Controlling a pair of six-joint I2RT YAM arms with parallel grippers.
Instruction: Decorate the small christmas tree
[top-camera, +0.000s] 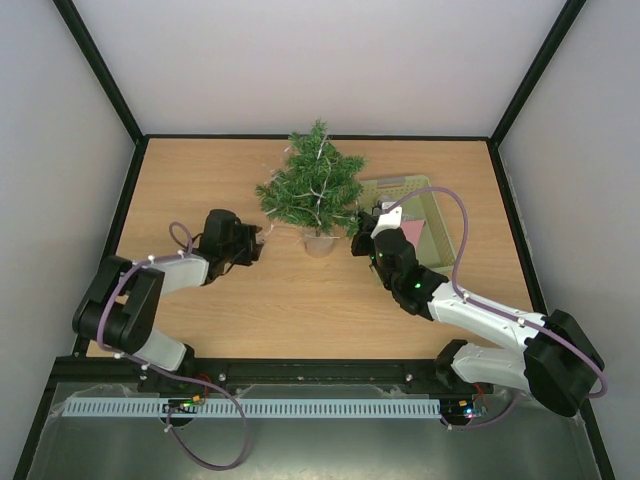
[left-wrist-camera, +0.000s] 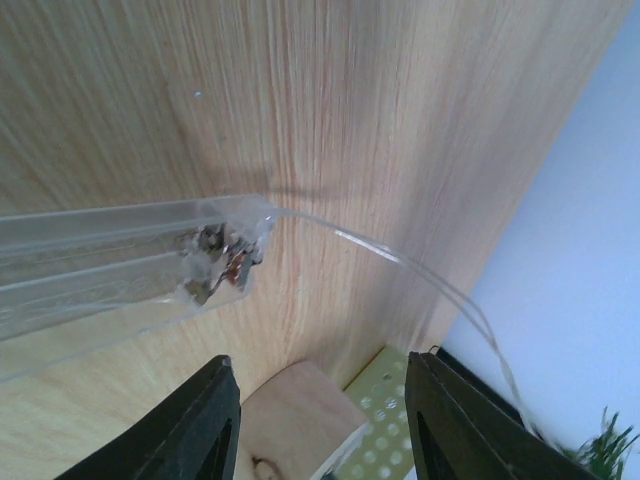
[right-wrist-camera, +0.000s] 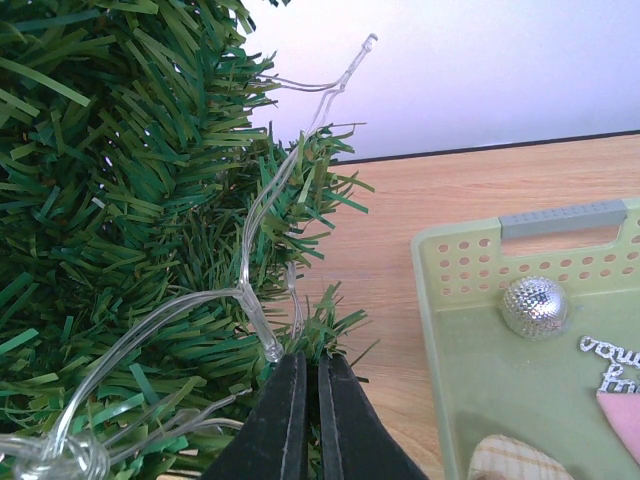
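Observation:
The small christmas tree (top-camera: 310, 185) stands upright on a pale wooden base (top-camera: 320, 243) at the table's middle back, with a clear light string (top-camera: 320, 180) draped over it. My right gripper (top-camera: 358, 238) is at the tree's lower right side. In the right wrist view that gripper (right-wrist-camera: 312, 358) is shut on a green branch tip, and the light string's wire (right-wrist-camera: 250, 230) runs down beside the jaws. My left gripper (top-camera: 258, 243) hovers left of the base. It stands open (left-wrist-camera: 320, 365) with nothing between its fingers, just behind the string's clear plastic case (left-wrist-camera: 110, 260) lying on the table.
A pale green basket (top-camera: 440, 215) sits right of the tree. It holds a silver glitter ball (right-wrist-camera: 534, 306), a pink piece (top-camera: 413, 232) and other ornaments. The case's wire (left-wrist-camera: 400, 262) trails across the wood toward the tree. Black-framed walls bound the table.

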